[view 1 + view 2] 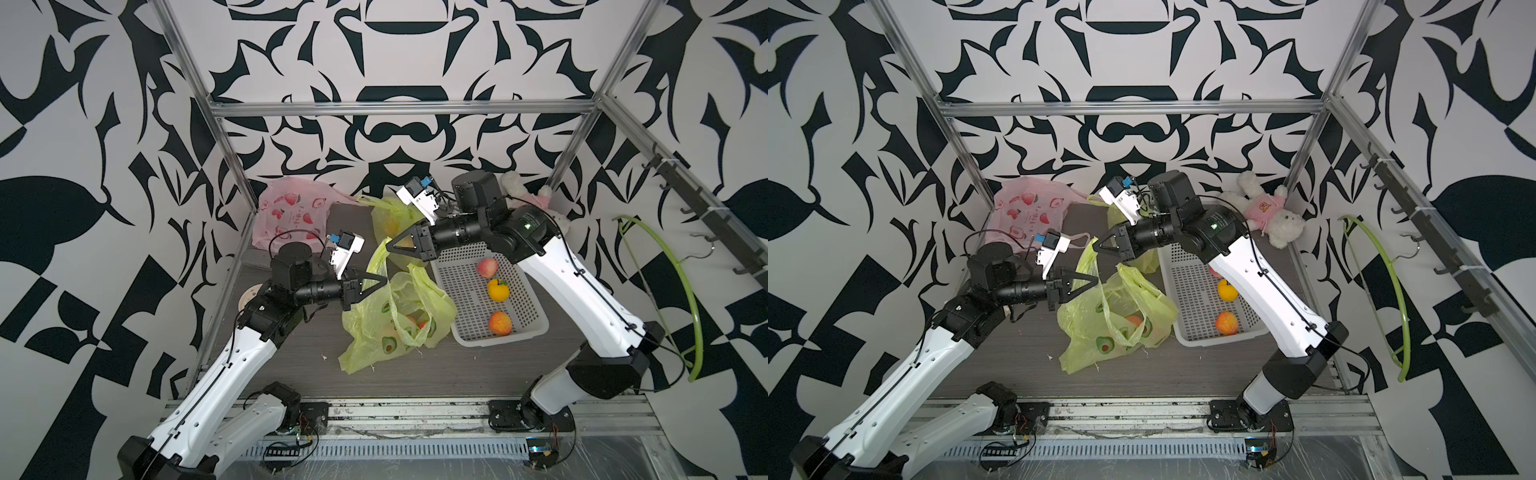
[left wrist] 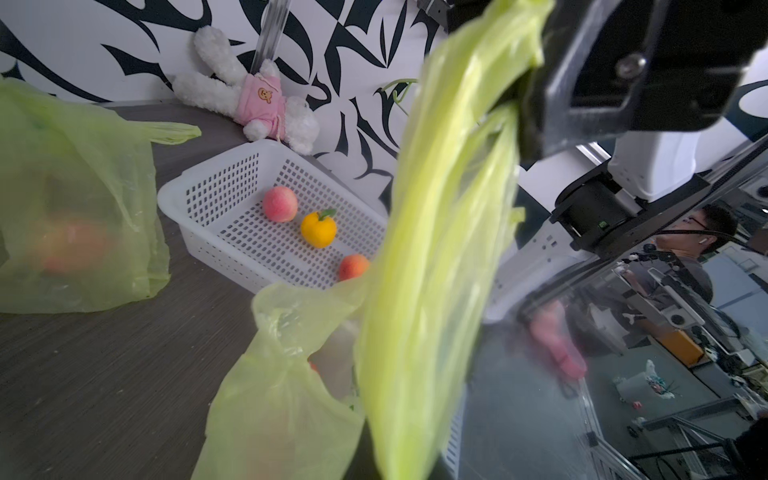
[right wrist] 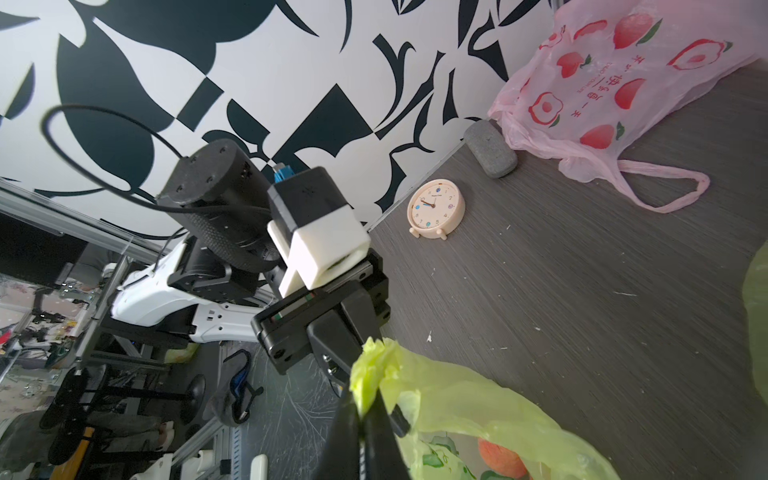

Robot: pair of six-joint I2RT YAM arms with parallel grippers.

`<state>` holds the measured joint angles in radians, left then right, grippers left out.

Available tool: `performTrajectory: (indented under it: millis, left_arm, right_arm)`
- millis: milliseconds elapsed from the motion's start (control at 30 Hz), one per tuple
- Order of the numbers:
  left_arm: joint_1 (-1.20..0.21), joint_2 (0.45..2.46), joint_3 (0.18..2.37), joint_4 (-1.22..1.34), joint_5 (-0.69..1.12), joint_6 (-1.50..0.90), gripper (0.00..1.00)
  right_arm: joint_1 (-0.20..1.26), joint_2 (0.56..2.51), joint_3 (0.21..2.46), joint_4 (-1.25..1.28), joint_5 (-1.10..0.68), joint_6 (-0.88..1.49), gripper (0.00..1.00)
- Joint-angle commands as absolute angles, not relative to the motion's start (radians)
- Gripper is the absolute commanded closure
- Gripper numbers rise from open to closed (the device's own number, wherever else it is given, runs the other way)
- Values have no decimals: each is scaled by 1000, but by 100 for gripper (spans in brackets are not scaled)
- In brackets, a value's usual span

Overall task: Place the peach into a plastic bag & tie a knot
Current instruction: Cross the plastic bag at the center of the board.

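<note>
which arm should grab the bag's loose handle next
Probably right: the left gripper and right gripper both pinch the raised handle, so one can release, and the loose handle droops toward the basket, on the right arm's side.

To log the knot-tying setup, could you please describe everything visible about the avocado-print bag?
The avocado-print bag is thin, translucent yellow-green plastic, crumpled and slumped on the grey table beside the white basket. A peach shows through inside. One handle is pulled upward, pinched by both the left gripper and right gripper; the other handle droops slack.
</note>
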<state>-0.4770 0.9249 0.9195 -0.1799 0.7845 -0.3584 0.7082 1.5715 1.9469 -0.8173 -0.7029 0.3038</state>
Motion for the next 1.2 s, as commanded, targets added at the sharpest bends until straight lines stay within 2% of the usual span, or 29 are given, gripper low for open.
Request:
performTrajectory:
  millis: [0, 33, 100, 200, 633, 1167]
  left_arm:
    - [-476, 925, 923, -190, 766, -331, 100]
    - [-474, 930, 929, -194, 767, -328, 100]
    - [-474, 936, 936, -205, 768, -324, 100]
    - [-473, 937, 937, -207, 763, -324, 100]
    - [-467, 943, 946, -217, 762, -327, 100]
    - [-457, 957, 949, -222, 775, -324, 100]
  right_arm:
    - [704, 1516, 1934, -853, -590, 215, 58]
    - [704, 1507, 1918, -864, -568, 188, 47]
    - [704, 1497, 1896, -892, -529, 145, 35]
    - [704, 1499, 1876, -920, -536, 102, 26]
    - [712, 1470, 1828, -956, -667, 44, 22]
    - [746, 1461, 1870, -986, -702, 34, 22]
